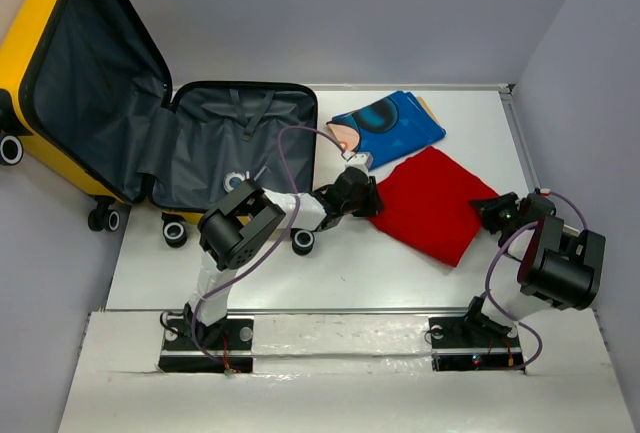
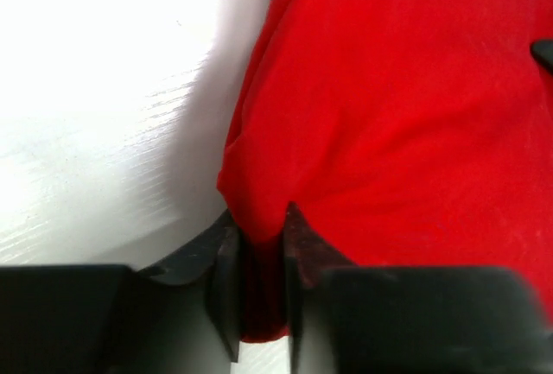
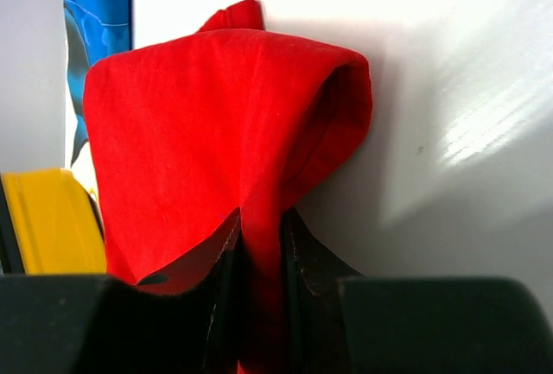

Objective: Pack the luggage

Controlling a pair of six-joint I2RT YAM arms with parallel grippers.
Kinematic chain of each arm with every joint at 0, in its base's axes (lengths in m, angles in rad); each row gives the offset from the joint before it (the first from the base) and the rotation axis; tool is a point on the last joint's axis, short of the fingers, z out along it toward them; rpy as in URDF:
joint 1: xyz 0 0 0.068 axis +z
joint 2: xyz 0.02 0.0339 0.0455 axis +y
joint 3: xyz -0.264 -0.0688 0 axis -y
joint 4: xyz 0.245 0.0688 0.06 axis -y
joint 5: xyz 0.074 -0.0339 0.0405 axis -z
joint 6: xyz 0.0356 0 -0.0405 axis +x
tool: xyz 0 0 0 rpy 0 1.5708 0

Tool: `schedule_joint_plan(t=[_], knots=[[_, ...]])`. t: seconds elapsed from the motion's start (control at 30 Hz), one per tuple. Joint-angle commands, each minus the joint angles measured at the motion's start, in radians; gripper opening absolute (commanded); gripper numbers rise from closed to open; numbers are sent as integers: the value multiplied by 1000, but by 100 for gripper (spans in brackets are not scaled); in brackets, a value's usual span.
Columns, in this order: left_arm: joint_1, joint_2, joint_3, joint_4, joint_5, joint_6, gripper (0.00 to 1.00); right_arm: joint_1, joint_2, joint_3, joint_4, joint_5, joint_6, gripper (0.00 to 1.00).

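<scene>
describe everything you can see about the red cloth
The red cloth is plain, soft-looking fabric folded into a rough square, lying on the white table to the right of the open yellow luggage, with a blue printed item just behind it. The left pincer is shut on its left edge and the right pincer on its right edge, each bunching a fold between its fingers.

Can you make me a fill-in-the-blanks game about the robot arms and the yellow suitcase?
1. The left gripper and the right gripper are both pinching the ____ cloth.
2. The luggage is ____, so its dark grey inside shows.
3. The other folded fabric on the table is mostly ____.

Missing words: red; open; blue.
</scene>
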Motion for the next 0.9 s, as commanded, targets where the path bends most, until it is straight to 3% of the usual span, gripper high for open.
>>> schedule_joint_plan(t=[0.0,0.13,0.4,0.67,0.87], knots=[[-15,31,-7,-73,-58,19,6,57,-14,-40,-6,-44,19,7],[-18,-38,-41,-55,-69,36,6,57,-100,-63,-22,-22,22,7],[-30,-194,-78,-56,-33,30,6,68,-507,-50,-248,30,-29,7],[-33,-315,-43,-93,9,36,6,96,-678,54,-427,16,-69,7],[-23,-435,16,-180,-4,71,6,229,-748,220,-542,67,-52,7]])
